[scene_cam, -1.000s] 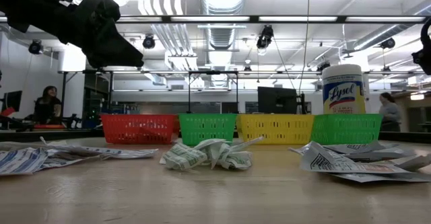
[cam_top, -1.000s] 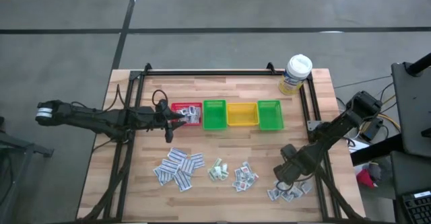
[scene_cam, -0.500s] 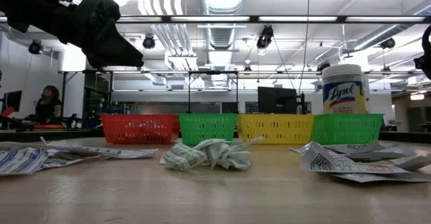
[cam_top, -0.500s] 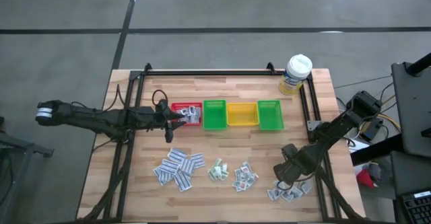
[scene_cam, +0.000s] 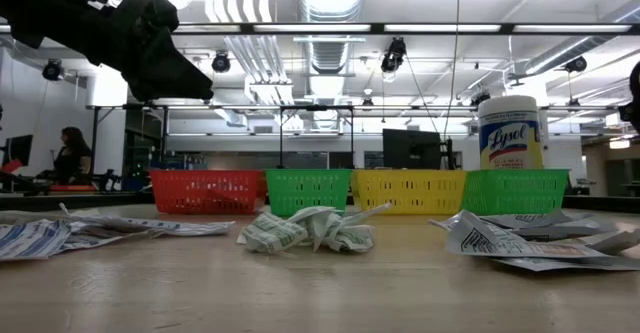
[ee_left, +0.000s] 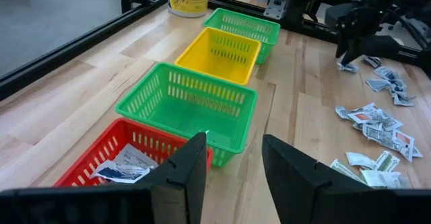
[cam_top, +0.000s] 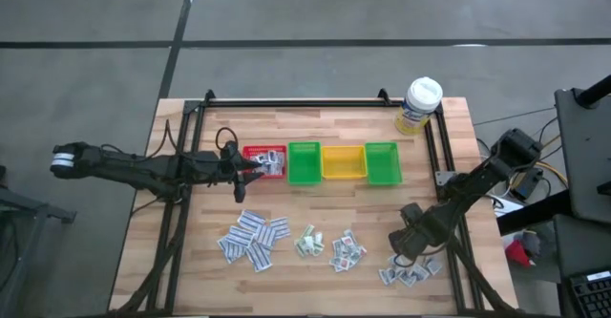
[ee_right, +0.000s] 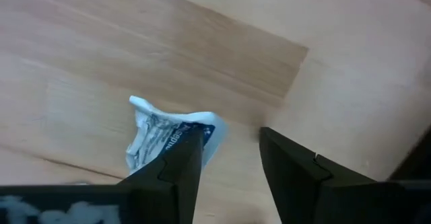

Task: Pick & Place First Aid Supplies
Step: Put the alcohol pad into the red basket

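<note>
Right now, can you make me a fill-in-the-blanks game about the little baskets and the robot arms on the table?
1. The small red plastic basket already holds some white paper ____.
2. The yellow plastic basket sits between two ____ baskets.
3. The left end effector hangs beside the ____ basket, fingers apart.
4. The white-capped bottle with a yellow label stands on the wooden table's far ____ corner.

Missing words: packets; green; red; right

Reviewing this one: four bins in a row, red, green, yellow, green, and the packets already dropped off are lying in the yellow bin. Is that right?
Not quite. The row of four is as you say, but the dropped-off packets lie in the red bin, not the yellow bin, which holds nothing. The left wrist view shows this, looking past the left hand.
</note>
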Robot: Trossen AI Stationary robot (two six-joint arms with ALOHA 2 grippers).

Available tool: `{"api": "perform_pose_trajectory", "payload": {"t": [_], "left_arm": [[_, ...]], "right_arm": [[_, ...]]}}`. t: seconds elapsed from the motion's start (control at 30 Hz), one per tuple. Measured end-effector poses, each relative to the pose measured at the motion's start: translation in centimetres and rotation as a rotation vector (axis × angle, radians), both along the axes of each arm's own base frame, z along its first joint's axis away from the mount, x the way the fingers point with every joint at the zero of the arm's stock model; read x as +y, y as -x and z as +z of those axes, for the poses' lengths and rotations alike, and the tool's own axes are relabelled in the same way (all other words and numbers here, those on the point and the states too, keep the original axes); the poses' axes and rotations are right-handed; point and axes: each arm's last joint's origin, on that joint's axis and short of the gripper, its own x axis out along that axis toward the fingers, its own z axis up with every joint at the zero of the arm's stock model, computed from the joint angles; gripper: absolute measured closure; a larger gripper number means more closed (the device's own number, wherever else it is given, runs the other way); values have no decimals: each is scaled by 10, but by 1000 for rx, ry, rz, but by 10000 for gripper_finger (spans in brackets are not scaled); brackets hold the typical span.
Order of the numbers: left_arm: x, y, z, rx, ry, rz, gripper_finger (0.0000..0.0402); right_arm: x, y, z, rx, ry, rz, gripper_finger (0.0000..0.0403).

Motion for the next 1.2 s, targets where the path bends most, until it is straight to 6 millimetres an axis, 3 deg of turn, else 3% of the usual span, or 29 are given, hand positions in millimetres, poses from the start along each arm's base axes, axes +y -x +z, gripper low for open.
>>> {"api": "perform_pose_trajectory", "payload": {"t": [0.83, 1.2], "left_arm": [[0, 0, 0, 0, 0, 0, 264], [0, 0, 0, -1, 3, 1, 264]], "right_arm": [[-2, 2, -5, 2, -3, -23, 387], [-3, 3, -5, 15, 10, -18, 394]]}}
